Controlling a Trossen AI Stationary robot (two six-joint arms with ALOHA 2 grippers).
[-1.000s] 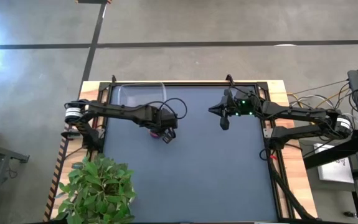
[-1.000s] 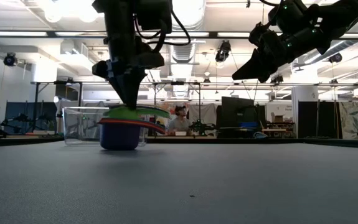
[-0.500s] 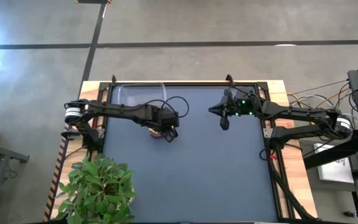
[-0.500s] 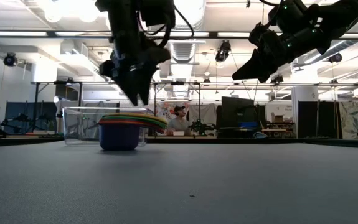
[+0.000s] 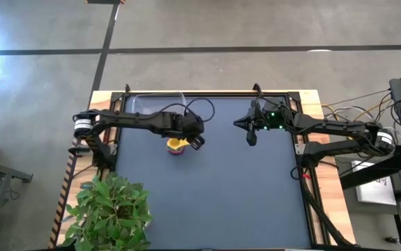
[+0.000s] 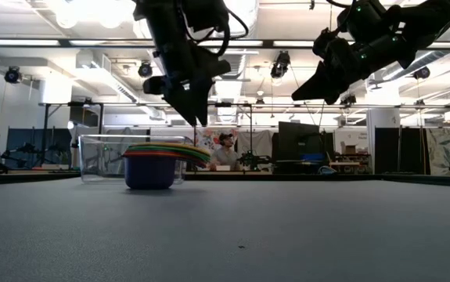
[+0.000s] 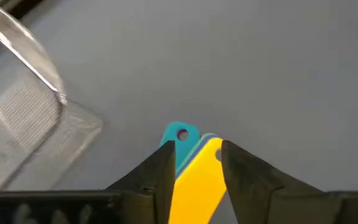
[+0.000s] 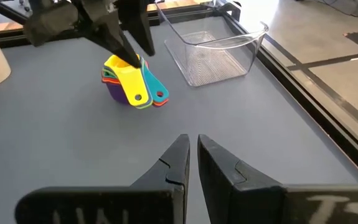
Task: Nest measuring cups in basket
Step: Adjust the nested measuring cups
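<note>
One nested stack of measuring cups [image 8: 131,86] is sitting on the worktop [image 5: 214,188] beside the basket [image 8: 214,48]; left gripper [image 6: 192,117] is hovering above, fingers released; right gripper [image 8: 191,163] is waiting, fingers nearly clenched.

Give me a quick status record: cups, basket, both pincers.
cups: nested stack on the mat, yellow on top, outside the basket
basket: clear bin, nothing visible inside, beside the stack
left pincer: open, raised just above the stack's handles, holding nothing
right pincer: parked in the air, away from the stack, holding nothing
</note>
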